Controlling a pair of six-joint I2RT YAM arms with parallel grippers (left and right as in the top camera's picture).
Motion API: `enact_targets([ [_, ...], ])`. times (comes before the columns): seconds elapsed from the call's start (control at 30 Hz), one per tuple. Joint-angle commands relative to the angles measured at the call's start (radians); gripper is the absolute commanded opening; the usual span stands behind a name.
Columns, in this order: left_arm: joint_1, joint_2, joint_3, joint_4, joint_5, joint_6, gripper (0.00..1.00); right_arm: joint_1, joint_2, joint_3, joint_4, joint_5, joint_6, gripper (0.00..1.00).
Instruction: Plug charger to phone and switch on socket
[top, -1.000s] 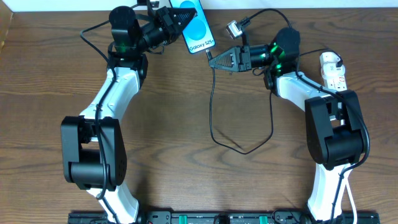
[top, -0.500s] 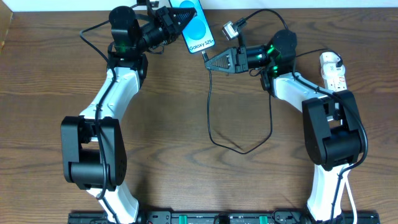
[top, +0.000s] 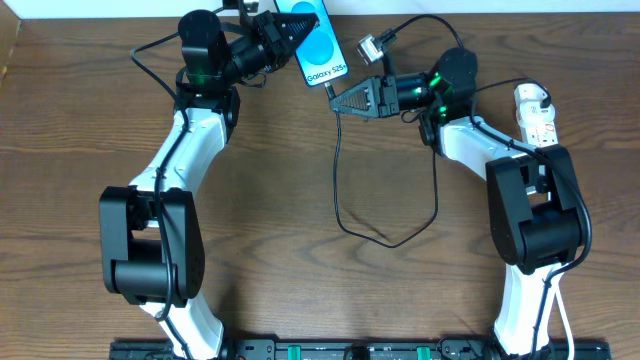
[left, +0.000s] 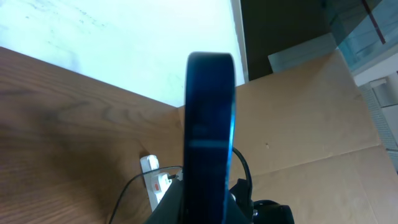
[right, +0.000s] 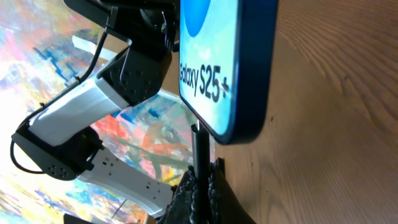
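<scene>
phone (top: 320, 45) gripped, charger (right: 200, 149) below (perhaps touching)

- overhead: straight down, whole table (top: 90, 120)
- left wrist: jammed up against the phone (left: 210, 137), edge-on
- right wrist: close, facing its screen
- all three share the phone

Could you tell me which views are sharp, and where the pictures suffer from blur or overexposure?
Overhead: evenly lit and sharp, the phone lettering legible. Left wrist: the phone's edge looks soft and dark from closeness, and the white surface behind it is washed out. Right wrist: the lettering and the table grain are crisp.
</scene>
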Motion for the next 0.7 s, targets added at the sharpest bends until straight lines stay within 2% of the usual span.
enact_targets([
  [0.0,-0.003,-0.024,0.020,0.010,0.017,0.021,0.07,-0.016,-0.027,0.003,0.003,0.019,0.016,0.01],
  [0.67,-0.003,-0.024,0.020,0.010,0.016,0.016,0.07,-0.013,-0.027,0.003,0.003,0.019,0.015,0.01],
])
